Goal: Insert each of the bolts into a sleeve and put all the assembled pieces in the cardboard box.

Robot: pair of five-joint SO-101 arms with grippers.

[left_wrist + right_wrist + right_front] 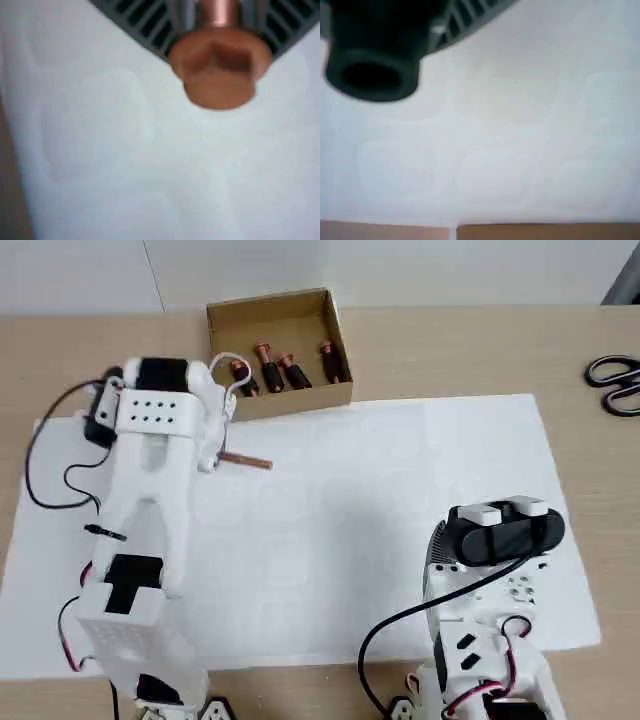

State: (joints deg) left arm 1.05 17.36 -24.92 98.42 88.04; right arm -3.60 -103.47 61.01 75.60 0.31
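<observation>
My left gripper point(220, 454) is near the cardboard box point(342, 335), low over the white sheet. It is shut on a copper bolt point(247, 462) that sticks out sideways to the right. In the left wrist view the bolt's hexagonal head point(219, 70) faces the camera, its shank clamped between the ribbed grey jaws. My right arm is folded at the front right of the table. In the right wrist view its gripper point(405, 30) is shut on a black sleeve point(372, 75), whose open bore faces the camera. Several bolt-in-sleeve pieces point(283, 370) lie in the box.
A large white sheet point(360, 540) covers most of the wooden table. Black scissors point(615, 380) lie at the far right edge. Black cables trail from both arms, one loop on the sheet near the right arm's base point(400, 625).
</observation>
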